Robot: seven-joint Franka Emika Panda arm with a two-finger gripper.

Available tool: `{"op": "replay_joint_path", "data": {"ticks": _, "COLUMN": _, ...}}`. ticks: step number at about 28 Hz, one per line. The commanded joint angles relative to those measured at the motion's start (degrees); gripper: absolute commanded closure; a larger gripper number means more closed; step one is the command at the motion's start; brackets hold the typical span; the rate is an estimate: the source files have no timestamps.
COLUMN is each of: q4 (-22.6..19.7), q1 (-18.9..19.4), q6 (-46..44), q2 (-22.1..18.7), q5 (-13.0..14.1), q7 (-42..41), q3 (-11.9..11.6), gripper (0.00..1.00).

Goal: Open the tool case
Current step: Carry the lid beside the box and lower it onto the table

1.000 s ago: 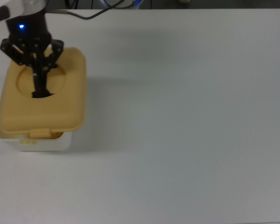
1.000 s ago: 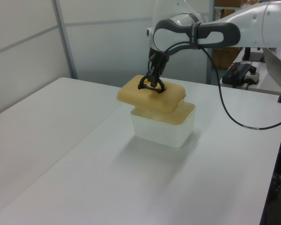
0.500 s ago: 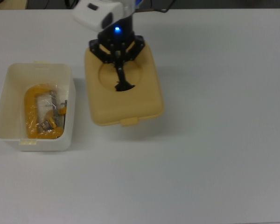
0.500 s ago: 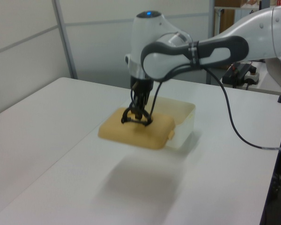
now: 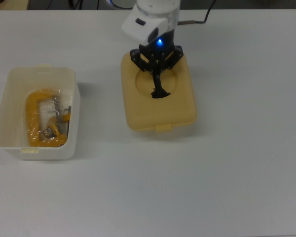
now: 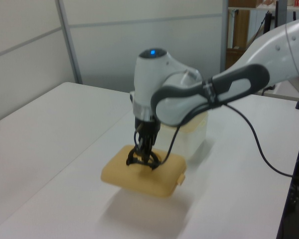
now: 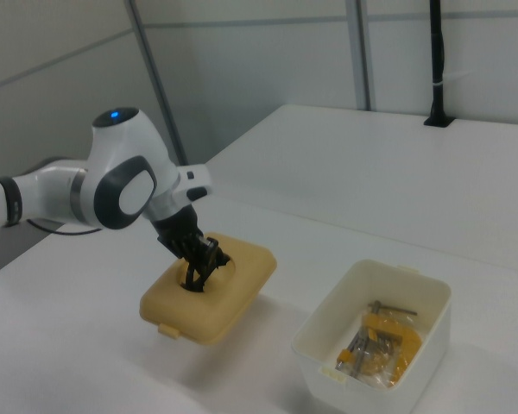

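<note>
The tool case stands open. Its white box (image 5: 44, 153) sits at the top view's left, with a yellow clamp and metal parts (image 5: 47, 118) inside. The tan-yellow lid (image 5: 160, 116) is off the box, near the middle of the table, to the top view's right of the box. My gripper (image 5: 159, 91) reaches down into the lid's round recess, shut on the black handle. In the left view the lid (image 6: 139, 177) hangs a little above its shadow under my gripper (image 6: 142, 160), and the arm partly hides the box (image 6: 198, 132). The right view shows the lid (image 7: 229, 289), slightly tilted, my gripper (image 7: 197, 274) and the box (image 7: 328, 375).
The white table (image 5: 237, 173) stretches wide to the top view's right and front. A cable (image 5: 207, 12) trails from the arm along the top view's upper edge. A black post (image 7: 436, 65) stands at the table's far side in the right view.
One second ago the lid was just lifted above the box. It has since travelled with my gripper to the top view's right and come down closer to the table, uncovering the box.
</note>
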Motion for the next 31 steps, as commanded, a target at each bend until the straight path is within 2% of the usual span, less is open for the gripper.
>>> {"op": "replay_joint_path", "data": {"ticks": 1, "q4": -1.7, "q1": 2.7, "q6": 5.2, "q2": 3.0, "q5": -5.3, "q7": 7.6, "q3": -0.7, "gripper": 1.00}}
{"op": "replay_joint_path", "data": {"ticks": 5, "q4": -1.6, "q1": 3.0, "q6": 8.3, "q2": 5.2, "q5": -7.8, "q7": 11.6, "q3": -0.7, "gripper": 1.00}}
{"op": "replay_joint_path", "data": {"ticks": 15, "q4": -1.0, "q1": 3.1, "q6": 13.1, "q2": 9.4, "q5": -8.1, "q7": 13.3, "q3": -0.7, "gripper": 1.00}}
{"op": "replay_joint_path", "data": {"ticks": 18, "q4": -0.9, "q1": 3.1, "q6": 13.2, "q2": 10.3, "q5": -9.4, "q7": 13.5, "q3": -0.7, "gripper": 1.00}}
{"op": "replay_joint_path", "data": {"ticks": 27, "q4": 0.4, "q1": 3.2, "q6": 13.7, "q2": 11.9, "q5": -10.6, "q7": 15.8, "q3": -0.7, "gripper": 1.00}}
{"op": "replay_joint_path", "data": {"ticks": 31, "q4": 0.4, "q1": 3.1, "q6": 13.6, "q2": 11.9, "q5": -11.1, "q7": 15.7, "q3": -0.7, "gripper": 0.87}}
